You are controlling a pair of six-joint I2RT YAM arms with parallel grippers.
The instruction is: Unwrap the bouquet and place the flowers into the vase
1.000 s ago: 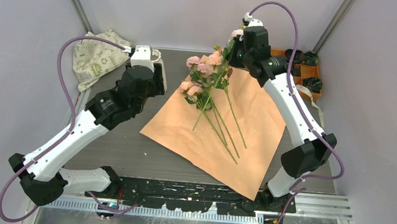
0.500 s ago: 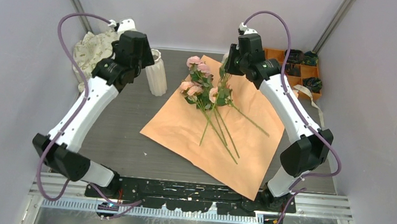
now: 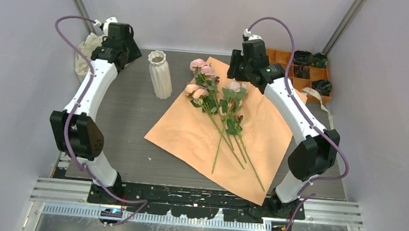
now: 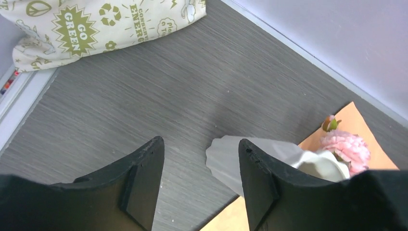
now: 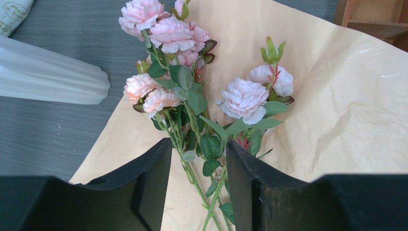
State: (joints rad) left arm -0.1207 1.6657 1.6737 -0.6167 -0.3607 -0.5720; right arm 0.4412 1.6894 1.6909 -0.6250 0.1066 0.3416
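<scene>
Orange paper now carries the dropped flowers; my right gripper just let go, left gripper quit the vase. Both spread, empty; restart pickup.

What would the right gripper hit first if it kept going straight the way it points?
Probably the flowers, lying on the paper straight ahead of the right gripper; how far is unclear.

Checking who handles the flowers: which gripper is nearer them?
Right. The right gripper hovers just above the flowers; the left gripper is off beyond the vase.
</scene>
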